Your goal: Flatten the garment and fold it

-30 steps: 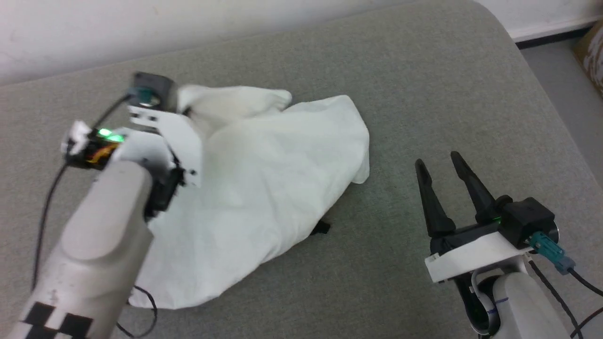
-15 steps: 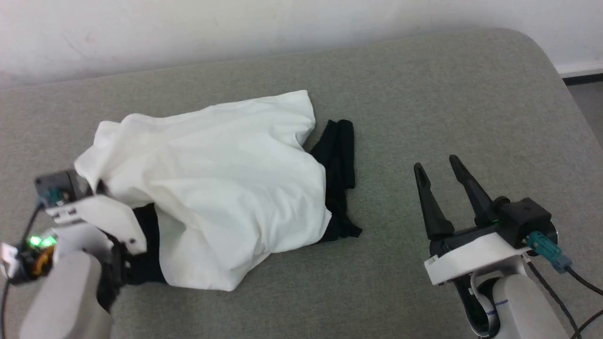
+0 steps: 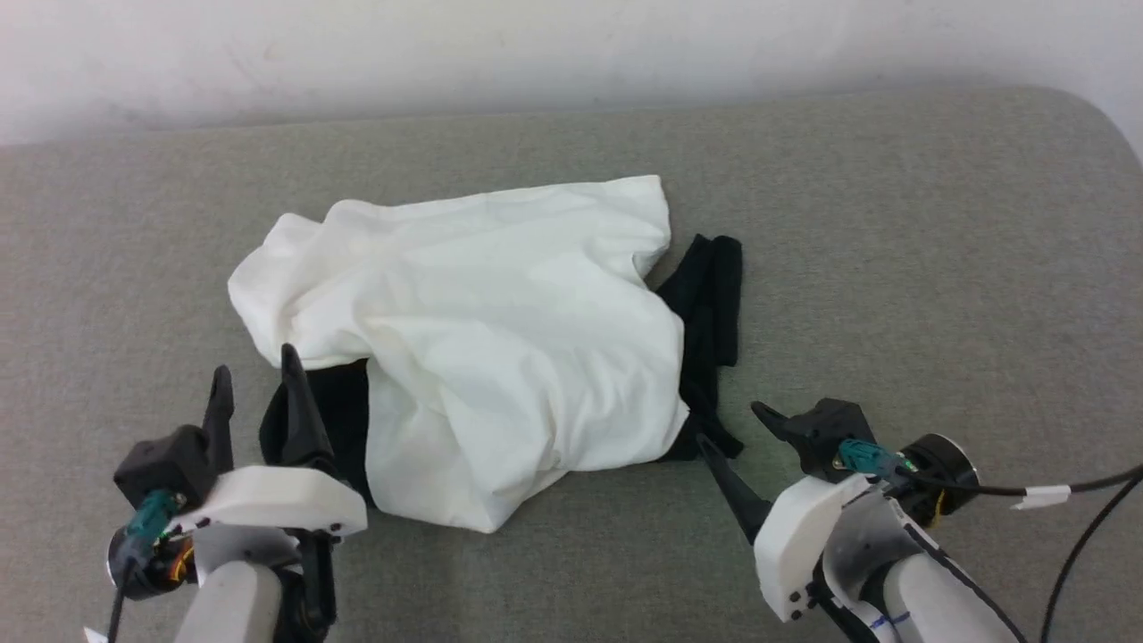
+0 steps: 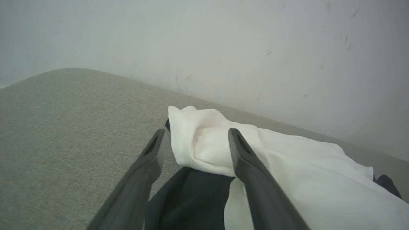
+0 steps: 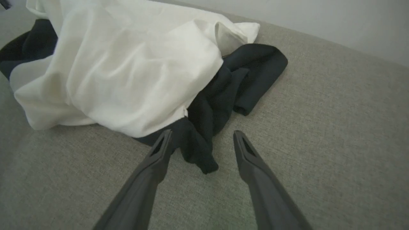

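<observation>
A grey woven cushion [image 3: 893, 223] meets a scuffed white wall [image 3: 536, 45].

Rumpled garment [image 3: 500, 339], ctr of grey surface [image 3: 893, 223]

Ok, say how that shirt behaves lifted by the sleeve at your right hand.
Likely floppy: the shirt lies crumpled in soft folds, so it should sag. The bunched black sleeve would probably stretch before the body follows. Pushed across the grey cushion, it may wrinkle rather than slide.
</observation>
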